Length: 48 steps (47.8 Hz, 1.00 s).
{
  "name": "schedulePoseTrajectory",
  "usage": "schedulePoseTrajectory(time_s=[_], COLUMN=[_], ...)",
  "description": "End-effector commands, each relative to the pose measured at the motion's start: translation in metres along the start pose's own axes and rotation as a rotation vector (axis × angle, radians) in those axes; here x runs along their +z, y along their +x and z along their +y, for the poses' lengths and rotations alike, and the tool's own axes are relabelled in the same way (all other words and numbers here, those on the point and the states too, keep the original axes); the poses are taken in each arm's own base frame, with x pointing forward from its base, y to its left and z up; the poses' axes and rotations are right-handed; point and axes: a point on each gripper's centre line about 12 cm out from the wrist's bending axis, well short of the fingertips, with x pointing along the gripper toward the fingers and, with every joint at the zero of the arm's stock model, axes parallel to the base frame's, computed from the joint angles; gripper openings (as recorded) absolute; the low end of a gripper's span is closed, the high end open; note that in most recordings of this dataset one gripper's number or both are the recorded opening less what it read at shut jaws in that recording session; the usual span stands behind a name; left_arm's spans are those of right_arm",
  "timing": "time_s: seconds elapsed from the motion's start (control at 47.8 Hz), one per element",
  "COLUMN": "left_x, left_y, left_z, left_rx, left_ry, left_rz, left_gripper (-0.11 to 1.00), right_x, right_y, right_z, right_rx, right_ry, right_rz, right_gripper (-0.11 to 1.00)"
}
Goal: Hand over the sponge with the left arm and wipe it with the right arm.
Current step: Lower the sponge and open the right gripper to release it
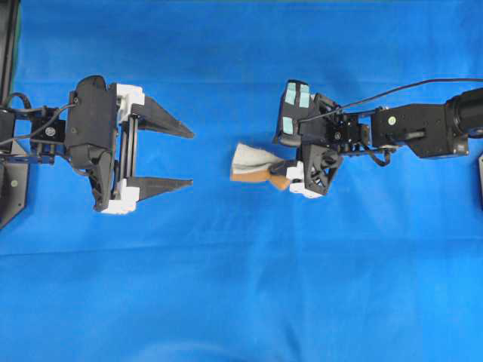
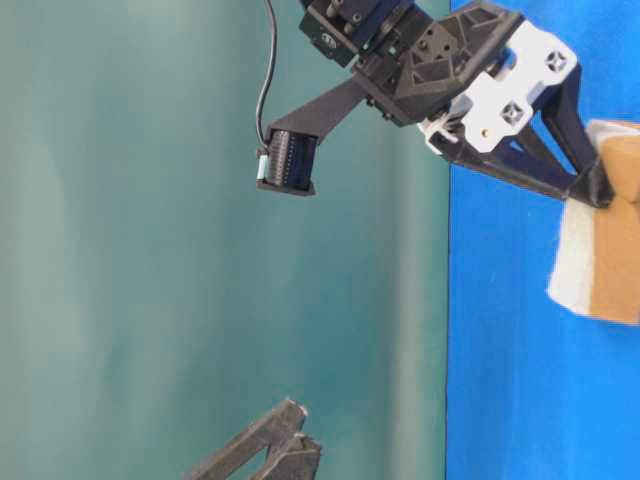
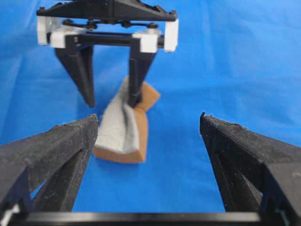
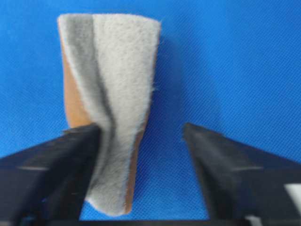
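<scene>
- Lying on the blue cloth (image 1: pixel 226 286), the sponge (image 1: pixel 253 170) runs its long axis from the right gripper (image 4: pixel 141 134) toward the left gripper (image 1: pixel 189 157).
- Right fingers spread, one touching the sponge.
- Left gripper wide apart, empty.

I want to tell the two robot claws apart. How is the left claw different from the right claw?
The left claw has a plain black housing; the right claw carries pale green squares. The left claw has only blue cloth between its fingers; the right claw has the sponge between its fingers, against one of them. The left claw points right in the overhead view; the right claw points left. Both are open, with black fingers and white mounts.
</scene>
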Motion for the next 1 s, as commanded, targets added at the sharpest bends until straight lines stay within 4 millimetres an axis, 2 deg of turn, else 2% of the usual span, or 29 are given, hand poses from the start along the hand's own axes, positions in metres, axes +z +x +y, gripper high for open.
schedulePoseTrajectory(time_s=[0.0,0.334,0.564,0.732,0.878,0.982], left_x=[0.007,0.007,0.007,0.007,0.007,0.007], left_y=[0.0,0.0,-0.001,-0.001,-0.001,-0.001], left_z=[-0.001,-0.001,-0.001,-0.001,-0.001,-0.001], left_rx=[-0.001,-0.002,-0.002,-0.002,-0.002,-0.002], left_ry=[-0.002,-0.002,-0.002,-0.002,-0.002,-0.004], left_rz=[-0.026,-0.025,-0.025,-0.023,-0.022,-0.022], left_gripper=[0.87,0.87,0.87,0.87,0.87,0.87], right_x=[0.013,0.032,0.058,0.069,0.07,0.068], right_y=[-0.007,-0.031,-0.074,-0.105,-0.121,-0.125], right_z=[0.003,0.017,0.029,0.034,0.036,0.037], right_rx=[0.008,0.034,0.059,0.063,0.069,0.074], right_ry=[-0.002,-0.023,-0.056,-0.068,-0.071,-0.072], right_rz=[-0.042,-0.114,-0.221,-0.26,-0.288,-0.298], right_gripper=[0.73,0.72,0.72,0.72,0.72,0.72])
